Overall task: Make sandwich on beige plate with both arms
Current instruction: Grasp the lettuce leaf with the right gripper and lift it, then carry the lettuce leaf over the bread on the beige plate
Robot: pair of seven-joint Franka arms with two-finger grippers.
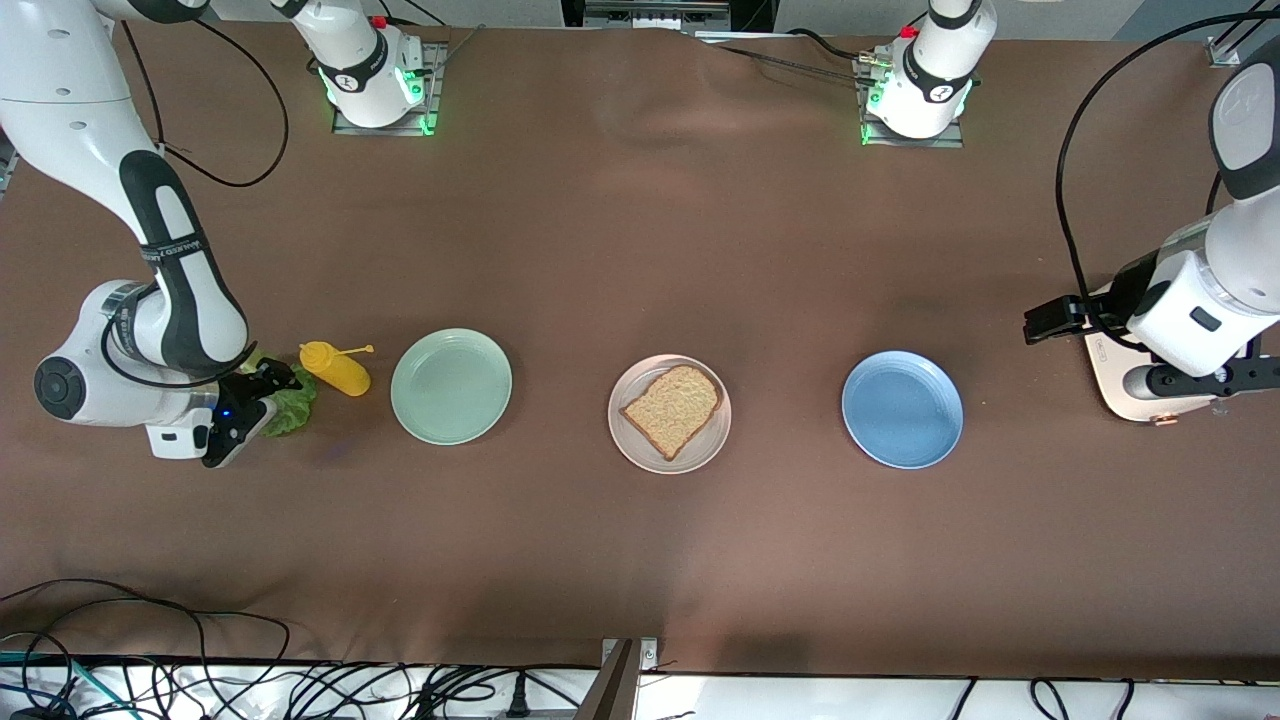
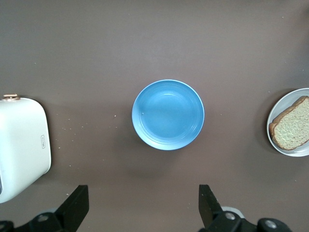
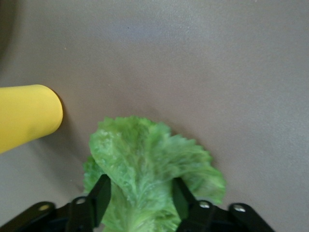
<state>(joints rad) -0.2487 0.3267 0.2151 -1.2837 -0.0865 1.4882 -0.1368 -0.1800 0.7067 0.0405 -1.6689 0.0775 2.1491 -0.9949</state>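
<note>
Lettuce leaf (image 3: 149, 169) flat on table, right gripper (image 3: 140, 200) straddling its stem end

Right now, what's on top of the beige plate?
One slice of brown bread lies on the beige plate, with nothing on it. What is under the slice is covered. The lettuce leaf is still on the table, between the right gripper's fingers.

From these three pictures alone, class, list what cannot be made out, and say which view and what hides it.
- Lettuce leaf: front view, mostly covered by the right gripper.
- Yellow bottle: right wrist view, cut off by the edge.
- Second bread slice: in no view; only one slice lies on the beige plate.
- White appliance: front view, partly covered by the waiting left arm.
</note>
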